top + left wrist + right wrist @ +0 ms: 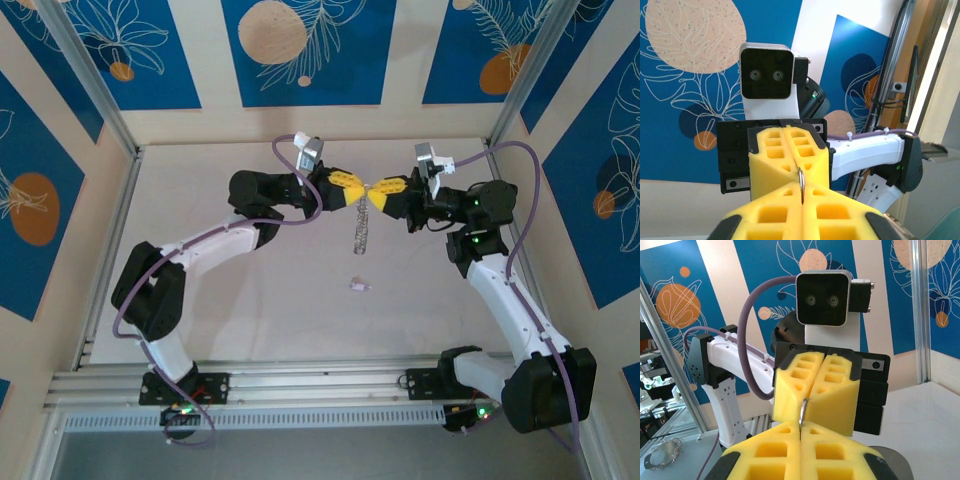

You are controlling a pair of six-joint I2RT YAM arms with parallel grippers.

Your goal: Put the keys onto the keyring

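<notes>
My left gripper (360,192) and right gripper (376,194) meet tip to tip above the middle of the table. Both are shut on the keyring (801,186), a thin dark metal loop seen edge-on between the yellow pads. In the right wrist view the same keyring (803,412) is pinched between my right gripper (800,432) below and the left fingers (795,385) opposite. Under the tips, the keyring (362,232) hangs down in a silvery coil. One tiny lilac key (359,286) lies loose on the table in front.
The pale table (250,300) is walled by aluminium posts (90,90) and blue patterned panels. A rail (320,385) with both arm bases runs along the near edge. Purple cables (285,160) loop beside each wrist.
</notes>
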